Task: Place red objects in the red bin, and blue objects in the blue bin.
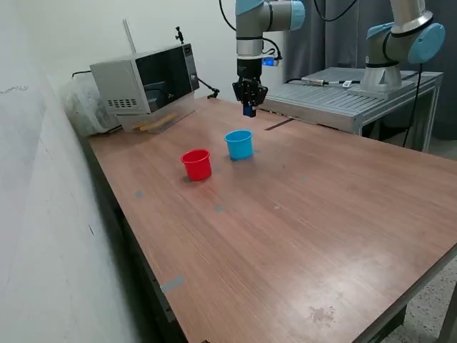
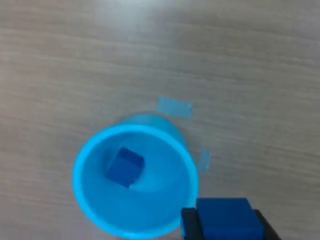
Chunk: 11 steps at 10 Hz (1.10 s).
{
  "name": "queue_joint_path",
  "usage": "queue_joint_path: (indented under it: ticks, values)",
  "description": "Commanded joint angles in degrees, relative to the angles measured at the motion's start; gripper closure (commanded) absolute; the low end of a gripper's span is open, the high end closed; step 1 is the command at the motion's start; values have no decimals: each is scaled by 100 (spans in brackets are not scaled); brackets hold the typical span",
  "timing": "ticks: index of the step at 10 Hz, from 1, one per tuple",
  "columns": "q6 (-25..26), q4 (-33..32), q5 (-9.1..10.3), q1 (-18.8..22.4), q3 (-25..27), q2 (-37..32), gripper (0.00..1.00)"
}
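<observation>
1. My gripper (image 1: 248,108) is clamped on a dark blue cube (image 2: 228,218), hanging above the blue bin (image 1: 239,144).
2. The bin stands upright, mouth up, another blue cube (image 2: 124,167) tilted inside.
3. The red bin (image 1: 196,164) stands upright just beside it.

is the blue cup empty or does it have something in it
Not empty: the wrist view shows one dark blue cube lying inside the blue cup.
</observation>
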Motion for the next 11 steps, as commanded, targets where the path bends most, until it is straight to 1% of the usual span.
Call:
queue_joint_path:
  ticks: [1, 2, 5, 10, 11]
  values:
    - [-198, -18, 201, -156, -369, 292, 100]
    - [-234, -18, 210, -227, -423, 328, 100]
    - [-269, -18, 210, -254, -538, 451, 100]
    - [-269, -18, 184, -254, -520, 443, 100]
    - [-269, -18, 184, -332, -520, 434, 100]
